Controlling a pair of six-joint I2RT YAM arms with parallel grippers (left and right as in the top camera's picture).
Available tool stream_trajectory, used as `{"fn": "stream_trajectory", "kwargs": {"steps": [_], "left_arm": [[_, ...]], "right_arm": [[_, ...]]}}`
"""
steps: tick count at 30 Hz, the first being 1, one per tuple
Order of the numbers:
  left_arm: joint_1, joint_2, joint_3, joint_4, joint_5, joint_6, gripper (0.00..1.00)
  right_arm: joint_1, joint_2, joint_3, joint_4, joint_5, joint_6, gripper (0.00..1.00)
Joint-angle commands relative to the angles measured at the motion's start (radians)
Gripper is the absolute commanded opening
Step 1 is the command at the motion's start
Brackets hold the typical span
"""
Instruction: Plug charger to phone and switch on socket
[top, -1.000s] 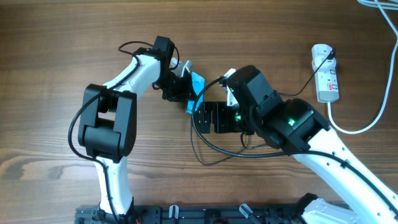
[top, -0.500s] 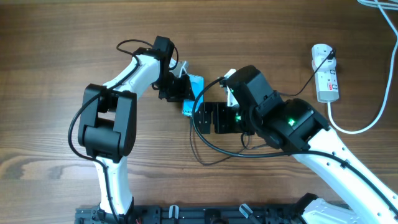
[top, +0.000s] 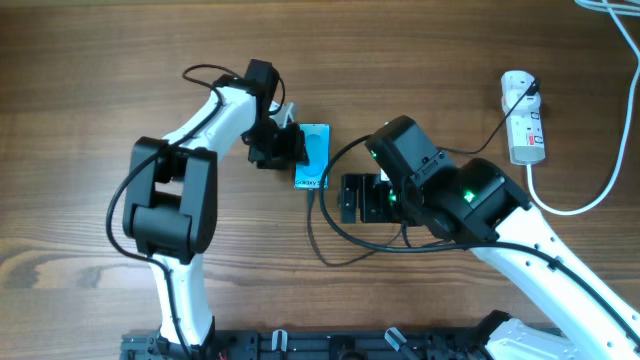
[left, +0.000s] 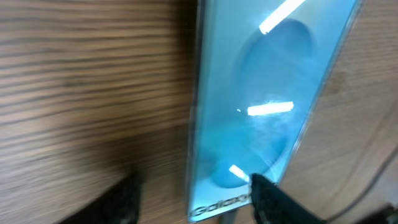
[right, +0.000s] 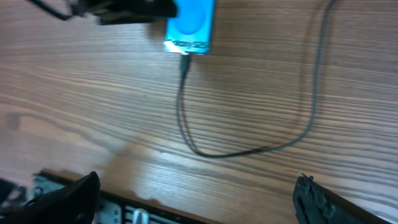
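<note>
The phone lies flat on the table, cyan screen up, with the "Galaxy S25" text at its near end. The charger's thin black cable runs from the phone's near end in a loop towards the socket at the far right. In the right wrist view the plug sits in the phone. My left gripper is at the phone's left edge. Its fingers are spread, one over the phone's corner. My right gripper is open and empty, just right of the phone's near end.
A thick white lead curves from the socket along the table's right side. A black rail runs along the near edge. My left arm stands left of the phone.
The phone went from tilted in my left gripper to lying flat. My right gripper drew back to the right, away from the phone's near end, with the cable left in the phone.
</note>
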Motion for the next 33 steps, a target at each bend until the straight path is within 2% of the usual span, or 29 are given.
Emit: {"fn": "stream_trajectory", "kwargs": {"steps": [1,2,4,7,10,15,20,25,33], "left_arm": [[0.049,-0.129,-0.002,-0.012,-0.054,-0.014,0.84],[0.059,-0.167,-0.002,-0.015,-0.071,-0.031,0.94],[0.077,-0.245,-0.002,-0.027,-0.139,-0.081,0.99],[0.105,-0.389,-0.002,-0.047,-0.269,-0.162,1.0],[0.127,-0.523,-0.002,-0.06,-0.351,-0.192,1.0],[0.134,-0.609,-0.002,-0.06,-0.362,-0.192,1.0],[0.134,-0.607,-0.002,-0.06,-0.362,-0.192,1.0],[0.134,-0.607,-0.002,-0.06,-0.362,-0.192,1.0],[0.134,-0.607,-0.002,-0.06,-0.362,-0.192,1.0]], "right_arm": [[-0.055,0.012,0.024,-0.033,0.04,-0.039,1.0],[-0.084,0.012,0.026,-0.04,0.027,-0.051,1.0],[-0.158,0.012,0.042,-0.063,-0.013,-0.09,1.0],[-0.334,0.014,0.1,-0.12,-0.055,-0.171,1.0],[-0.543,0.049,0.174,-0.167,0.025,-0.207,1.0],[-0.807,0.13,0.176,-0.023,0.216,-0.172,1.0],[-0.928,0.255,0.165,0.122,0.248,-0.172,1.0],[-0.991,0.415,0.165,0.291,0.404,-0.179,1.0],[-1.085,0.553,0.165,0.411,0.397,-0.18,1.0]]}}
